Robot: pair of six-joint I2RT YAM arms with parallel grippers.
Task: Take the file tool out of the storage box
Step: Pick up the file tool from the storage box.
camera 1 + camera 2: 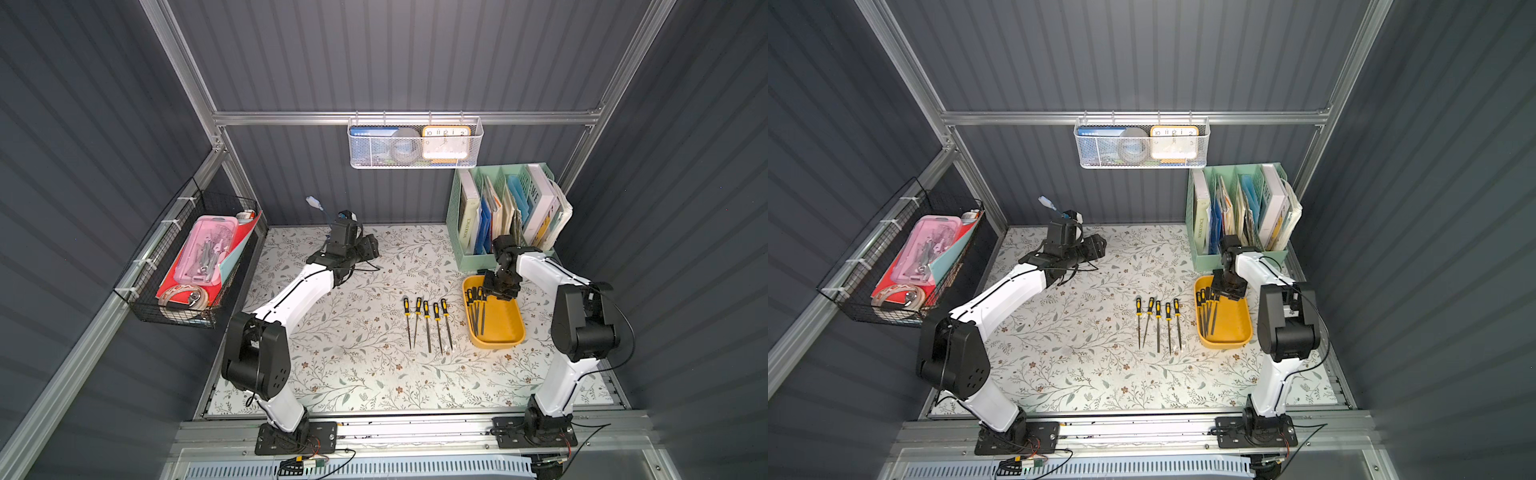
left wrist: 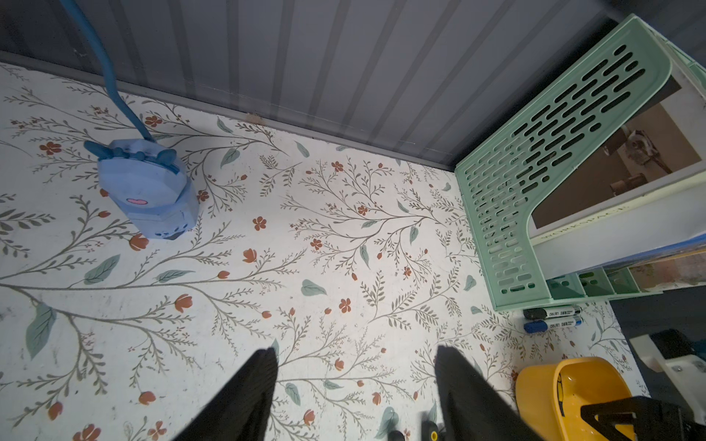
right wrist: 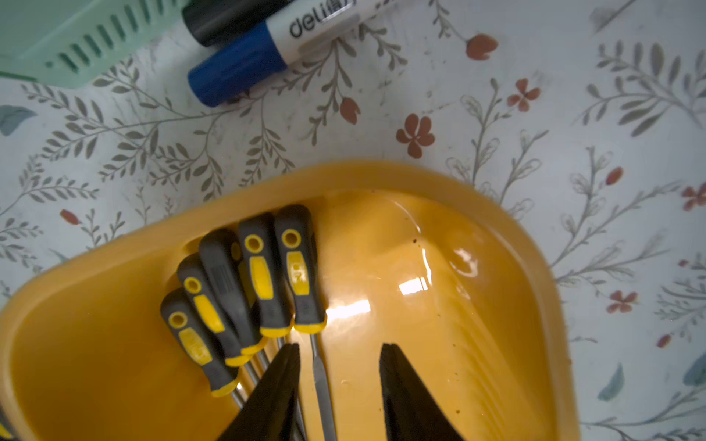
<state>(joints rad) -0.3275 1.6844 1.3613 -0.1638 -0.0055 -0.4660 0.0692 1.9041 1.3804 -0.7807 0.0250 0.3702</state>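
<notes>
Storage box [image 1: 503, 328] sits by the counter's [image 1: 353, 382] right edge, just in front of the green organiser [image 1: 454, 208] in the back right corner. Five files [image 3: 267, 275] lie bunched inside. Right jaws hang over the box, narrowly parted, with one file shaft [image 3: 323, 385] between them, not clamped. Row of files [image 1: 428, 324] lies on the counter beside the box. Left jaws wide, empty, near the back edge.

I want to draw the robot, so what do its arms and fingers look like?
The left arm and right arm have smooth white shells with chunky black joints. Thin black cables run along them. Each stands on a black base plate. The fingers are black, flat and pointed.
</notes>
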